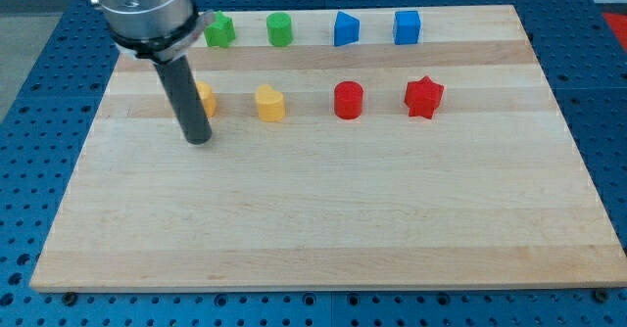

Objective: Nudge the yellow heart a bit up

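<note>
My tip sits just below-left of a yellow block the rod half hides; shape unclear. No pincer here, just the rod. Second yellow block, heart-like, is mid-row, untouched, I'd say. Nudge not started. Wooden board on a blue perforated table.

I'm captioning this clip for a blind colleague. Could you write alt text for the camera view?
My tip rests on a wooden board, just below and beside a partly hidden yellow block at the view's left. Right of it in that row sit a yellow heart, red cylinder and red star. Two green and two blue blocks line the view's top.
</note>
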